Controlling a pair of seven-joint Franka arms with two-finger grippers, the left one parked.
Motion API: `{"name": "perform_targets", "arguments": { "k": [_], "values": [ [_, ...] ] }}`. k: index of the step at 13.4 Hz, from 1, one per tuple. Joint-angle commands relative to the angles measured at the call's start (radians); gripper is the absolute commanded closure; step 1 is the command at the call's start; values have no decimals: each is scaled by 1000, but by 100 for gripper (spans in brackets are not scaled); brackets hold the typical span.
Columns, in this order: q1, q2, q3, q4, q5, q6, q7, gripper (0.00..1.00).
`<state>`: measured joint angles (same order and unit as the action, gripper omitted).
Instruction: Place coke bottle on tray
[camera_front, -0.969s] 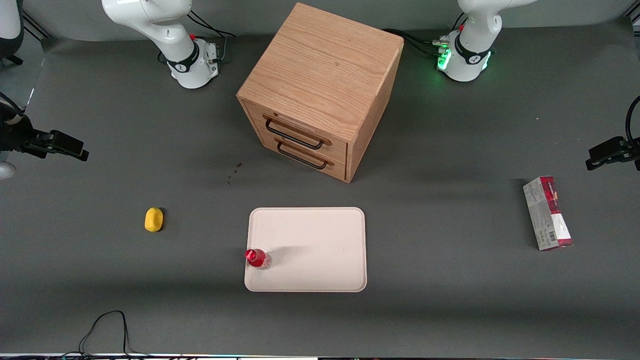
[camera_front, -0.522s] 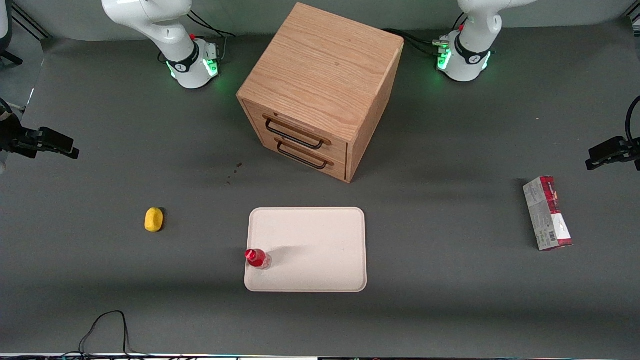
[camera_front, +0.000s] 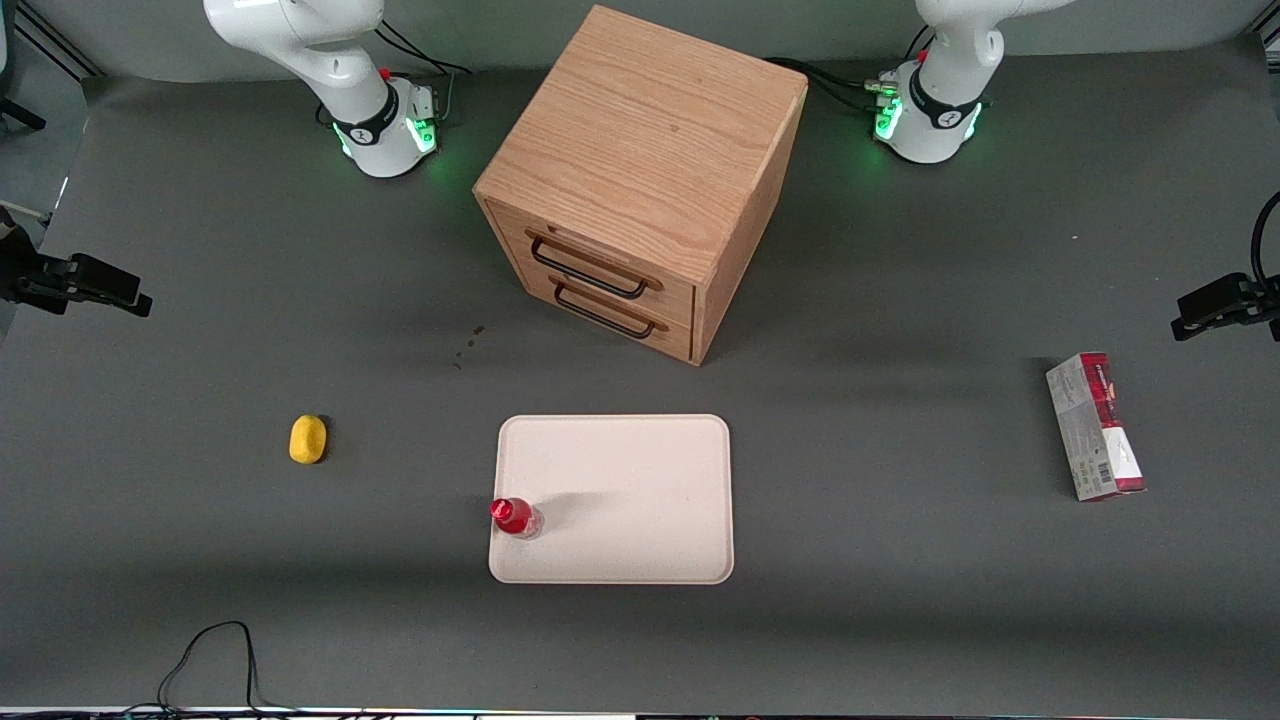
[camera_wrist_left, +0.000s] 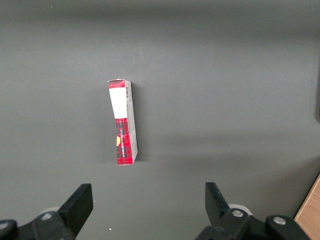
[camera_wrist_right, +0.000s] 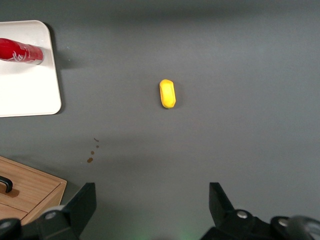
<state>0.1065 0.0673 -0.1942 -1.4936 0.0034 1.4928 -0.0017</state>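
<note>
The coke bottle (camera_front: 516, 517) stands upright on the tray (camera_front: 640, 490), just inside its edge toward the working arm. The gripper (camera_wrist_right: 152, 210) hangs high above the worktop (camera_front: 900, 560), fingers (camera_wrist_right: 80, 206) spread and empty. Placement looks done; seemingly nothing remains but parking the arm.

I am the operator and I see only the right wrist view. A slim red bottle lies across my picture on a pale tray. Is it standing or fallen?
Observer: In the front view the slim red coke bottle stands upright on the cream rectangular tray, close to its rim.
Operator: Where is my gripper?
Observer: The gripper hangs at the working arm's end of the table, open, apart from everything.
Operator: What is at the parked arm's end?
Observer: A red-and-grey rectangular carton lies flat on the grey table.
</note>
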Motion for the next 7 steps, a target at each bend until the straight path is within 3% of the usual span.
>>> {"name": "perform_targets", "arguments": {
  "k": [1, 7],
  "values": [
    [-22, -26, 25, -20, -8, -3, -14, 0],
    [-16, -24, 25, -20, -10, -3, -15, 0]
  ]
}}
